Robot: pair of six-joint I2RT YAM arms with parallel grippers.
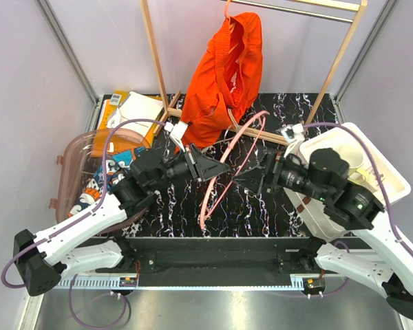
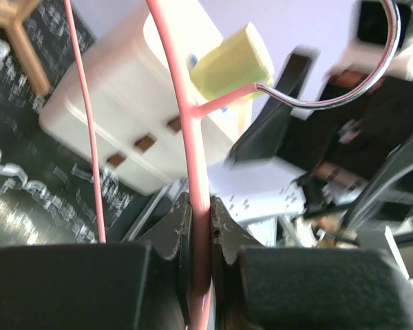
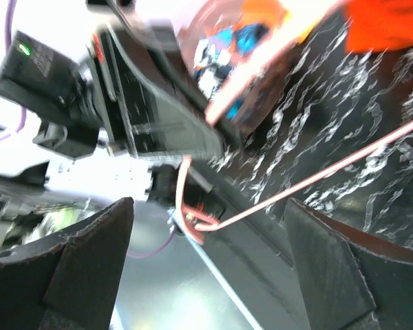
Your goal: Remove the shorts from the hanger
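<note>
The plain orange shorts [image 1: 230,75] hang from the rail of the wooden rack at the back; they also show in the right wrist view as orange shorts [image 3: 392,20] in the top corner. The patterned shorts [image 1: 100,184] lie in the clear tub on the left, seen too as patterned shorts [image 3: 220,45]. A bare pink hanger [image 1: 227,161] slants over the table's middle. My left gripper [image 1: 217,170] is shut on its bar, the jaws of the left gripper [image 2: 199,203] pinching the hanger [image 2: 186,103]. My right gripper [image 1: 251,173] stands open just right of it, the right gripper [image 3: 206,275] holding nothing.
A clear plastic tub [image 1: 72,158] stands at the left edge. A white bin [image 1: 361,155] sits at the right under my right arm. Papers and a box [image 1: 134,110] lie at the back left. The wooden rack [image 1: 334,62] spans the back of the black marbled table [image 1: 261,206].
</note>
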